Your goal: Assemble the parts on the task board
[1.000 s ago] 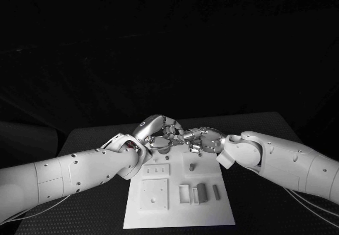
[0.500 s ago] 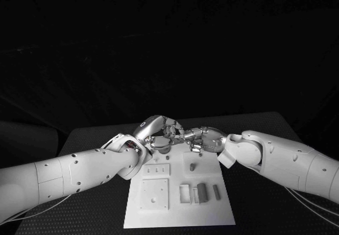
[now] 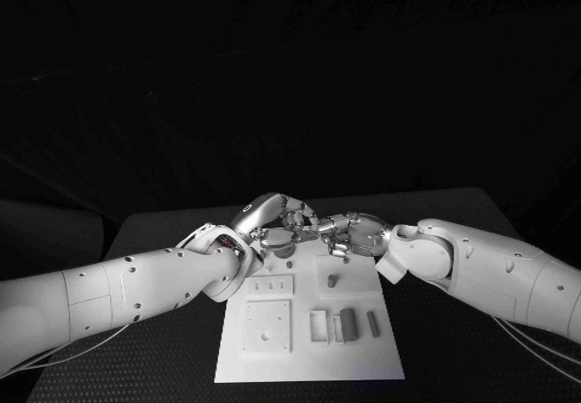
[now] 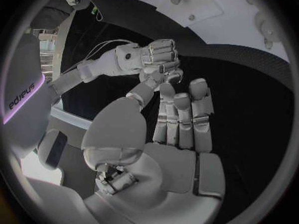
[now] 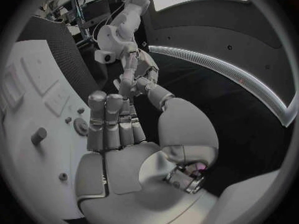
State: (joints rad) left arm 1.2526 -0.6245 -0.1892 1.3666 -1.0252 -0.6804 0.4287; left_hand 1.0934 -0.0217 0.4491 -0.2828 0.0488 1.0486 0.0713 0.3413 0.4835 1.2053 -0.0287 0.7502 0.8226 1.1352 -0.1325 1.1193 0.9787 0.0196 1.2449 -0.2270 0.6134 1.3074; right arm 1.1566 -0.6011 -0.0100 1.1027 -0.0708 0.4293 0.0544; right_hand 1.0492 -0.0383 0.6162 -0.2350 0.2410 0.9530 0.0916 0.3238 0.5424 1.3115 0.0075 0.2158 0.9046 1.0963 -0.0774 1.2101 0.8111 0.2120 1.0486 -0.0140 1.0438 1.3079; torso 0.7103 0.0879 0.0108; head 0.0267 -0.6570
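— What are my hands doing right now?

— I see my left hand (image 3: 269, 220) and my right hand (image 3: 348, 234) meeting fingertip to fingertip, up above the far end of the board (image 3: 309, 357). My left fingers (image 4: 181, 117) are bent and side by side, and so are my right fingers (image 5: 112, 119). The thumbs reach toward the other hand.

— Do they hold a part?

— I cannot tell. Something small may be pinched where the tips meet, but it is too tiny to make out. My guess is that one hand is passing a part to the other.

— Where are the parts?

— Some grey parts (image 3: 347, 324) lie on the near half of the board, and a peg (image 3: 332, 281) stands near its middle, well apart from my hands.

— What comes next?

— I think one hand must take firm hold, then carry the part down to its place on the board. A loose hold could drop it.
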